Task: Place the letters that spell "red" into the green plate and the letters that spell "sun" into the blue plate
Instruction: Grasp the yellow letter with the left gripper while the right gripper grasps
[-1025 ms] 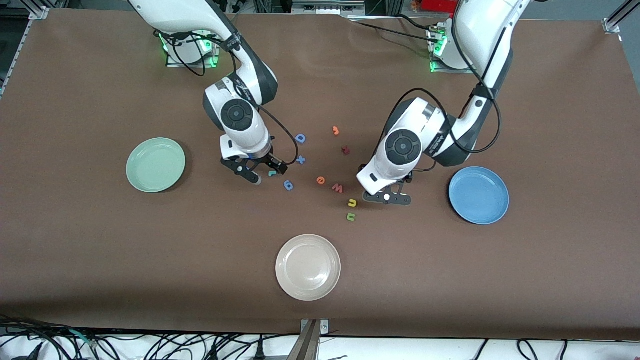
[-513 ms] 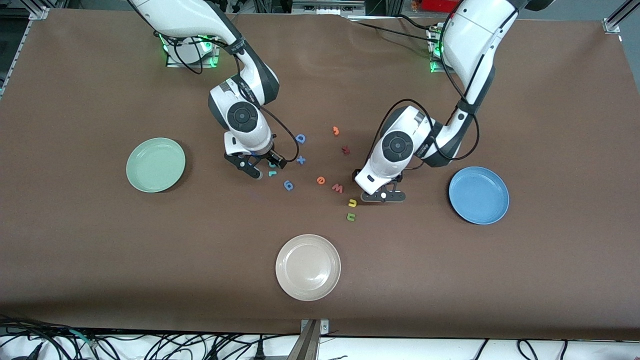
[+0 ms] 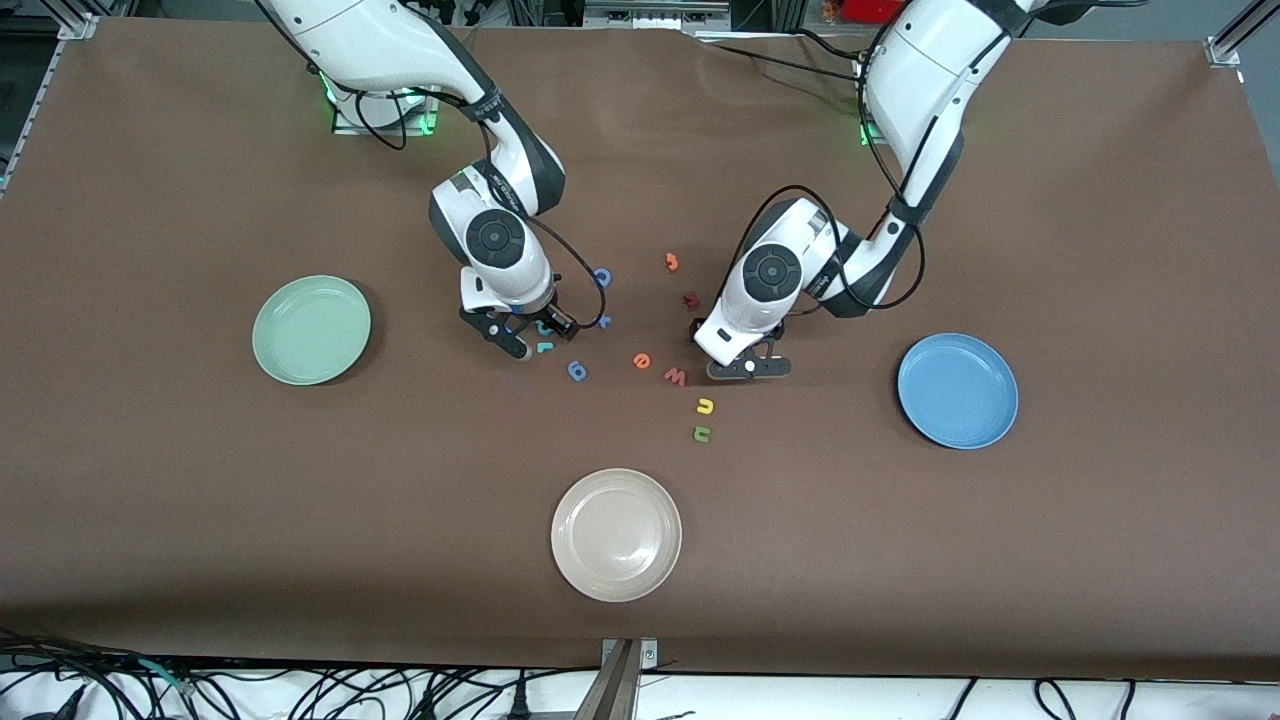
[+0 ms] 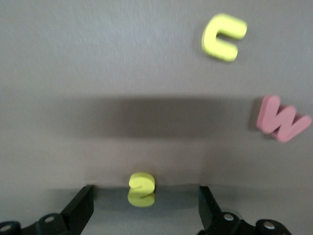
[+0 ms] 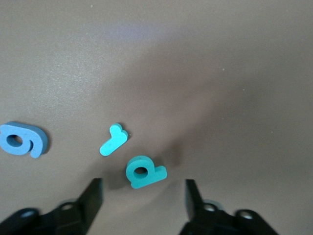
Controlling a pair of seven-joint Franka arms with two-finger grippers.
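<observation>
Now | teal "d" [image 5: 143,172] flat, stem away from teal "r" [image 5: 113,140]

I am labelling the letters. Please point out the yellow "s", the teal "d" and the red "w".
yellow "s" [image 4: 142,182]: left wrist view, upper curve.
teal "d" [image 5: 139,172]: right wrist view, round bowl.
red "w" [image 4: 282,120]: left wrist view, its middle.
</observation>
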